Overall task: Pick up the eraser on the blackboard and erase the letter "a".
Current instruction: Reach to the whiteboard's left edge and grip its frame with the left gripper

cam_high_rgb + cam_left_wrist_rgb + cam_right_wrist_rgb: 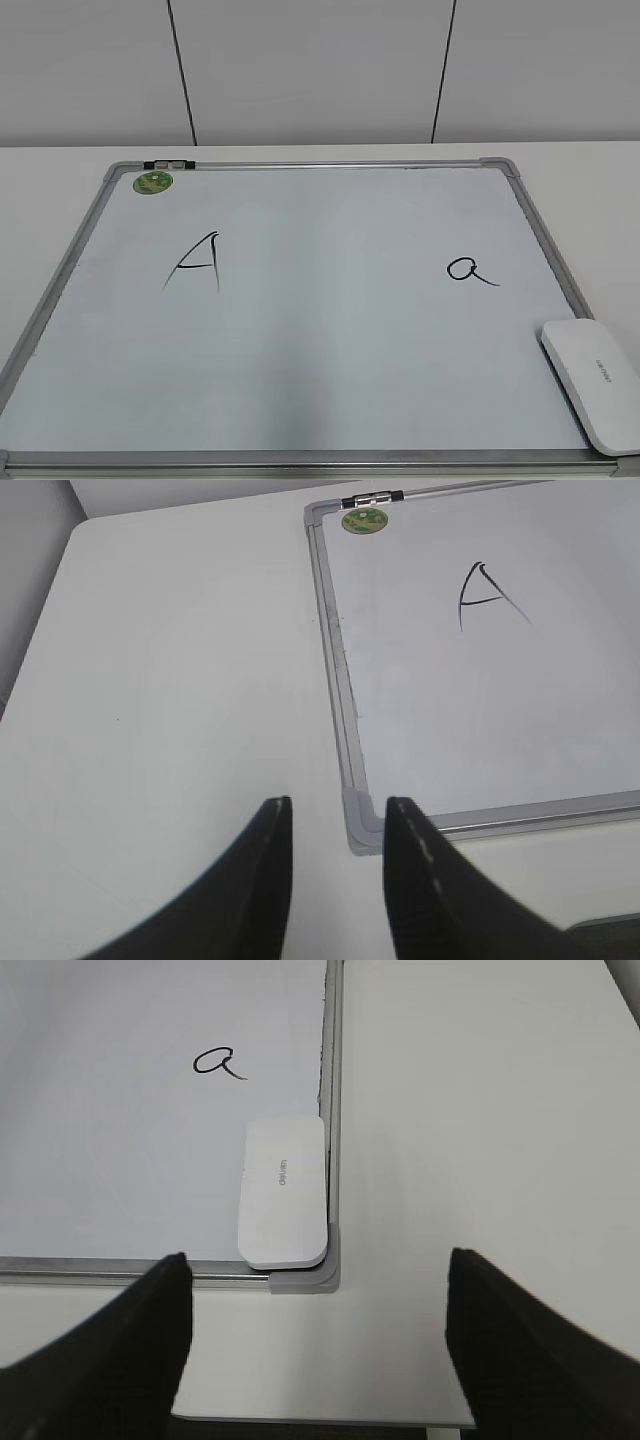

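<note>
Eraser point(594, 383): flat white block with small grey lettering on top; lies on the near right corner of the blackboard, its right edge against the frame; nothing grips it.
Blackboard point(300, 400): white surface, silver frame, grey corner caps; lies flat on the white table point(180, 680).
Letter "a" point(470, 269): small black lowercase, right half of the board, just beyond the eraser, apart from it.
Capital "A" point(196, 262): larger, angular, left half of the board.
Green sticker point(153, 182): round, far left corner, beside a small dark clip point(168, 163) on the far frame.
Left gripper point(335, 825): jaws slightly apart, empty, over the table at the board's near left corner.
Right gripper point(315, 1280): jaws spread wide, empty, above the near right corner, eraser between and beyond the fingertips.
</note>
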